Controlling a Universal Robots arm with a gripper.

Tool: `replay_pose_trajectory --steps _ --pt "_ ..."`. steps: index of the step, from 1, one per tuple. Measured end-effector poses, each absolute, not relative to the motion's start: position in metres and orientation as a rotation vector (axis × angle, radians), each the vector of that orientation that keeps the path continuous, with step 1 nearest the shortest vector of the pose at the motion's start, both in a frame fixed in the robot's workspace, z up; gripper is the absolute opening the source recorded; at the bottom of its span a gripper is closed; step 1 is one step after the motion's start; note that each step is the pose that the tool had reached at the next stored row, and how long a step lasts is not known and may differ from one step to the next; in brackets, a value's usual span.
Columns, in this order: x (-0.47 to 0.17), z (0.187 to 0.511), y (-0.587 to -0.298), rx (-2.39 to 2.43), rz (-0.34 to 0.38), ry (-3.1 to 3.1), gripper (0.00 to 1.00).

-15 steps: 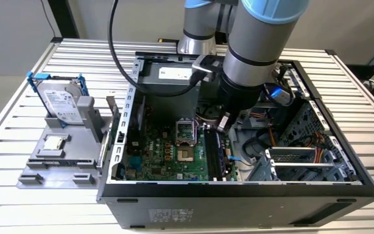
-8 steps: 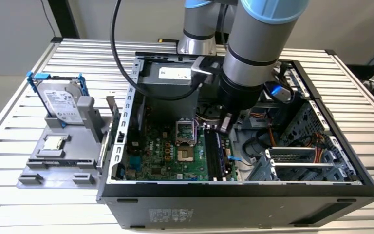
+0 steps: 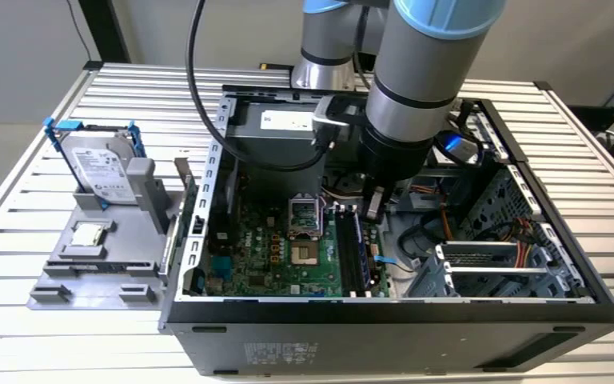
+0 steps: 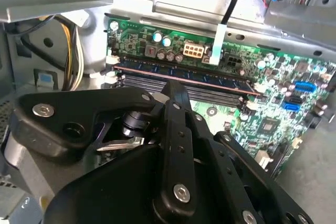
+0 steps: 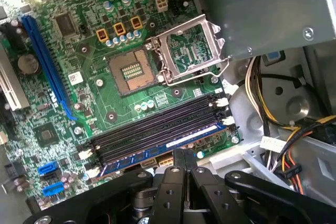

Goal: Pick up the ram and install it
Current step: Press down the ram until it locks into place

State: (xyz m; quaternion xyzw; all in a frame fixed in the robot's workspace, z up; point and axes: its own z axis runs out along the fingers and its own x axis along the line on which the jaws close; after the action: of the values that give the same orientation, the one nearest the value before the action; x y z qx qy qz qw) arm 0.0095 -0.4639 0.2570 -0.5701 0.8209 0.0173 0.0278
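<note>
ram (image 5: 173, 141): seated in the motherboard's (image 5: 105, 108) outermost slot
hand (image 5: 185, 157): fingers closed together, empty, just above ram

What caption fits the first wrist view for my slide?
Claw poised above the ram, which sits in the outermost slot of the motherboard, beside the open CPU socket.

The arm (image 3: 419, 96) reaches down into the open case (image 3: 392, 240) on the slatted table (image 3: 29, 320), its tool (image 3: 376, 210) just above the ram (image 3: 360, 254) — the stick stands upright among the black slots beside the green motherboard (image 3: 275, 256). A hard drive (image 3: 102, 168) stands well apart, toward the exterior view's left.
</note>
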Motion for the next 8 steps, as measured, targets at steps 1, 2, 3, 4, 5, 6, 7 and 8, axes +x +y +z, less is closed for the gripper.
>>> replay_pose_trajectory --steps 1,2,3,4,5,6,7,8 --pt "0.0095 0.2571 -0.4639 -1.776 0.054 2.523 0.0" --pt "0.0096 0.2571 -0.4639 -1.793 0.054 2.511 0.0" --pt "0.0096 0.257 -0.4639 -1.814 0.055 2.496 0.0" --pt "0.0095 0.257 -0.4639 -1.839 0.056 2.479 0.0" --pt "0.0096 0.257 -0.4639 -1.861 0.057 2.462 0.0" --pt "0.0095 0.257 -0.4639 -1.881 0.057 2.447 0.0" --pt "0.0096 0.257 -0.4639 -1.902 0.057 2.431 0.0" --pt "0.0096 0.257 -0.4639 -1.924 0.058 2.413 0.0"
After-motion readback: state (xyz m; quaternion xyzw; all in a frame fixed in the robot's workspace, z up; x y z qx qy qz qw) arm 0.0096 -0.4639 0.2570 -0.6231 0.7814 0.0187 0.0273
